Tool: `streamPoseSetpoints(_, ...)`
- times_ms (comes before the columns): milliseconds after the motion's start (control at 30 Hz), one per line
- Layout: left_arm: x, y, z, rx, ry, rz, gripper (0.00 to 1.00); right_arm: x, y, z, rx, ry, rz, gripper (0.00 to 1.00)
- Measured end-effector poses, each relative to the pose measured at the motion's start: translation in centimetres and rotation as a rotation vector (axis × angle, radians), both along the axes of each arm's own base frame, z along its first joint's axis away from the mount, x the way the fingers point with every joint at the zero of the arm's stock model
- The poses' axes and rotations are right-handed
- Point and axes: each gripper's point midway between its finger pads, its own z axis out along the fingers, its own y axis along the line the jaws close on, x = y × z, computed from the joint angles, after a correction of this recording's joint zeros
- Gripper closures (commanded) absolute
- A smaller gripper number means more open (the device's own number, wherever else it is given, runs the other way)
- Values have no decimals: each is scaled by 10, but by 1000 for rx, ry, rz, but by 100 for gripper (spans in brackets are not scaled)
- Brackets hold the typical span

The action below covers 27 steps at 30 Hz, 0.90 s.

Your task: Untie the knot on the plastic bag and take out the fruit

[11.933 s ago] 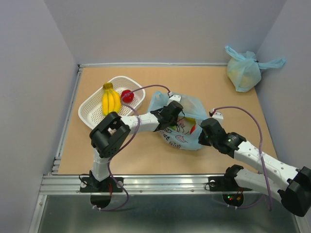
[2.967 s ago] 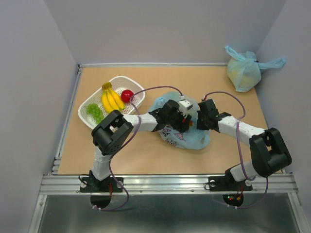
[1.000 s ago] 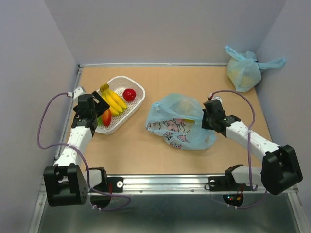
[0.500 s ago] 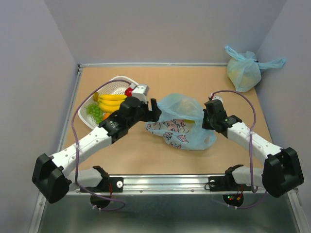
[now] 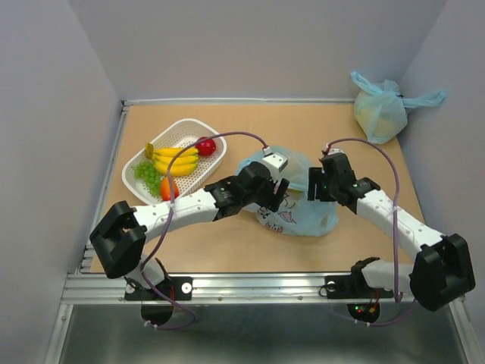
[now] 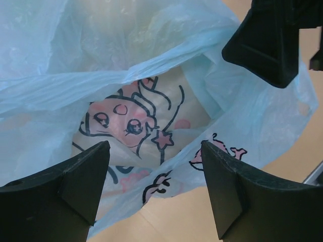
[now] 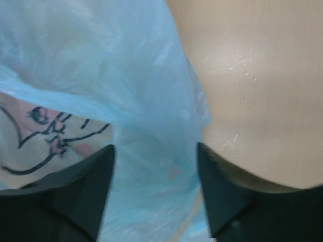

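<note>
Pinch the limp, slippery plastic bag (image 6: 252, 121) at its open rim — left fingers (image 6: 65, 186) and right fingers (image 7: 75, 186) both spread.

Premises present as a robotics test cell in a laboratory: a bare tan table (image 5: 227, 243) is boxed in along its left, far and right edges by plain grey walls (image 5: 265, 45). A metal rail (image 5: 258, 284) along the near edge carries the bolted bases of the left arm (image 5: 178, 210) and the right arm (image 5: 390, 219), each trailing an exposed purple cable (image 5: 231, 135). Contents read as test props: toy fruit (image 5: 176, 161) in a white basket (image 5: 189, 121), and a tied plain bag (image 5: 379, 114) at the far right corner.
</note>
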Motion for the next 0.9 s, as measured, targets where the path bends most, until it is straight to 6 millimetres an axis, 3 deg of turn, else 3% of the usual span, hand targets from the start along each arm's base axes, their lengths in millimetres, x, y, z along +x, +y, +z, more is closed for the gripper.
streamPoseSetpoints(33, 1, 2, -1, 7, -2, 10, 16, 0, 2, 4, 6, -4, 10, 11)
streamPoseSetpoints(133, 9, 8, 4, 3, -22, 67, 15, 9, 13, 35, 26, -41, 85, 4)
streamPoseSetpoints(233, 14, 12, 12, -17, -31, 108, 15, 31, 31, 78, 60, -113, 160, 4)
streamPoseSetpoints(333, 14, 14, 18, -51, -32, 128, 15, 55, 44, 96, 56, -143, 207, 4)
streamPoseSetpoints(400, 11, 17, 18, -66, -24, 131, 15, 68, 49, 95, 39, -140, 225, 4)
streamPoseSetpoints(600, -9, 29, -2, -77, 32, 112, 15, 94, 55, 43, -60, -11, 285, 5)
streamPoseSetpoints(667, -16, 32, -13, -72, 58, 101, 15, 98, 54, 21, -99, 34, 299, 11)
streamPoseSetpoints(700, -19, 33, -18, -67, 66, 98, 15, 98, 53, 14, -111, 50, 302, 14)
streamPoseSetpoints(767, -25, 35, -28, -60, 88, 89, 15, 100, 50, 2, -141, 74, 313, 34)
streamPoseSetpoints(800, -28, 35, -32, -61, 97, 84, 15, 101, 48, -4, -162, 86, 321, 48)
streamPoseSetpoints(833, -30, 35, -36, -60, 105, 81, 15, 102, 47, -7, -175, 92, 321, 81)
streamPoseSetpoints(867, -31, 35, -40, -58, 111, 81, 15, 103, 46, -9, -187, 94, 329, 94)
streamPoseSetpoints(900, -32, 34, -43, -55, 119, 83, 15, 106, 45, -8, -200, 90, 330, 100)
